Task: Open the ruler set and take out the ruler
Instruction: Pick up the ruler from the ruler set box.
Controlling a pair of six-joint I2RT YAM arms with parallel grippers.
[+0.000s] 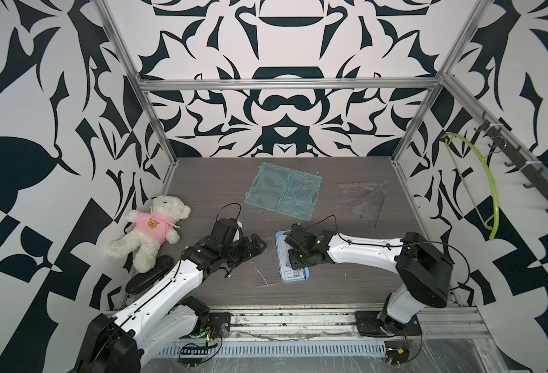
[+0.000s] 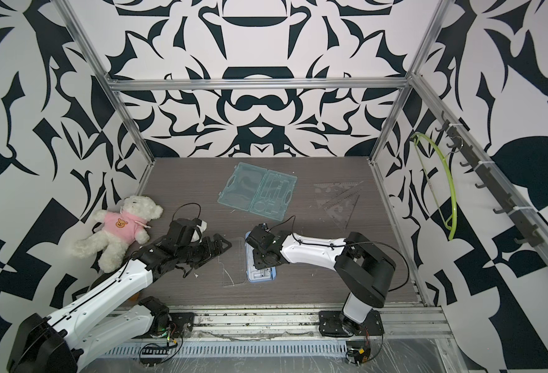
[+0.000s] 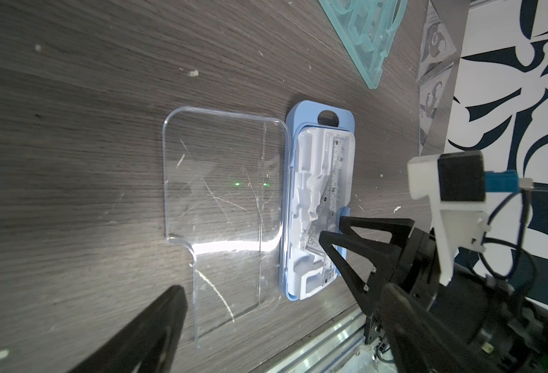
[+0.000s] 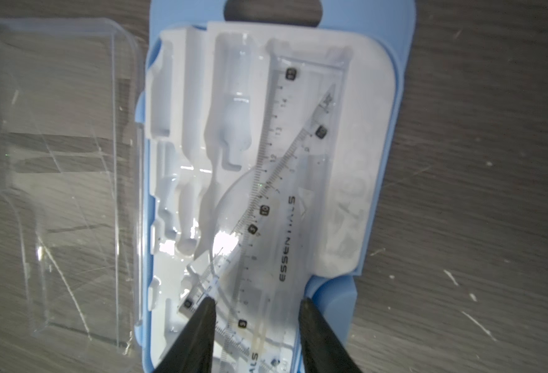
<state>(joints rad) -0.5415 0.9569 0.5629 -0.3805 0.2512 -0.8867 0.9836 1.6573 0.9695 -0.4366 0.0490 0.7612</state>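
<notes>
The ruler set [image 1: 293, 277] is lying open at the centre of the bench [image 1: 330, 285] in a top view, its clear lid [image 3: 221, 200] folded flat alongside, so the opening part is looking finished. The ruler [image 4: 292, 97] is lying in the white tray, not yet lifted out. The right gripper [image 4: 258, 302] is hovering at the lower end, fingers [image 4: 201, 329] partly apart either side of the ruler; whether they are pinching it I cannot tell. The left gripper [image 1: 254, 247] is standing by the lid, fingers wide apart and empty
</notes>
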